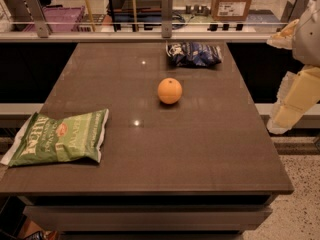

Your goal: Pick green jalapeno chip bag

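Observation:
The green jalapeno chip bag (60, 138) lies flat at the table's front left corner, light green with white lettering and a small red-orange oval logo. It slightly overhangs the left edge. My gripper (281, 120) hangs on the pale arm at the far right, beyond the table's right edge, far from the bag and holding nothing that I can see.
An orange (169, 91) sits near the middle of the brown table (200, 154). A dark blue chip bag (194, 54) lies at the back edge. A glass rail with metal posts (166, 8) runs behind the table. A cardboard box (231, 0) stands beyond it.

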`<state>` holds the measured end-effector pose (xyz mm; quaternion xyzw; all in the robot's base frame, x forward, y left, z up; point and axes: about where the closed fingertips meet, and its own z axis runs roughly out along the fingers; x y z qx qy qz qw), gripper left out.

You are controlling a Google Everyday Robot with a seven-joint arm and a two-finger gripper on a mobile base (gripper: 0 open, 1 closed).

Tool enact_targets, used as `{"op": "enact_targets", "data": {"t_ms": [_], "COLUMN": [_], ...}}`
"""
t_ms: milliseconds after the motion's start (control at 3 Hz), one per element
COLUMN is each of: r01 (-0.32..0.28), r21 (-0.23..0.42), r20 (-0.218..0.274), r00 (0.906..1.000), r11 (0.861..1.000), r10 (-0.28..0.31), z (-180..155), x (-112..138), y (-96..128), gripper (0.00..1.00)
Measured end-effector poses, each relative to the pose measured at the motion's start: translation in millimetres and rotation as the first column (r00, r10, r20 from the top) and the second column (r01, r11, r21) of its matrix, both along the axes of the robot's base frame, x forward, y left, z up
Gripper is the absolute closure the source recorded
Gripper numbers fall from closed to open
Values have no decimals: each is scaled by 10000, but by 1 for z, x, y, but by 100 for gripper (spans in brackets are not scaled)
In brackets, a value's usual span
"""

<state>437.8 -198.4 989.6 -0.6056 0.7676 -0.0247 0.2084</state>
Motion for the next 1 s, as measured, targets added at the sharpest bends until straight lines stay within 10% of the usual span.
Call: {"op": "enact_targets", "data": {"t_ms": [333, 1000], "r01": [-482, -1655], "r21": [1070, 3895], "r20": [47, -250], "r00": [9988, 9815], "r11": [9931, 9060], "r10": [480, 1901], "z": [-3, -28], "x": [2, -9], "y": [14, 65], "gripper": [0, 0]}}
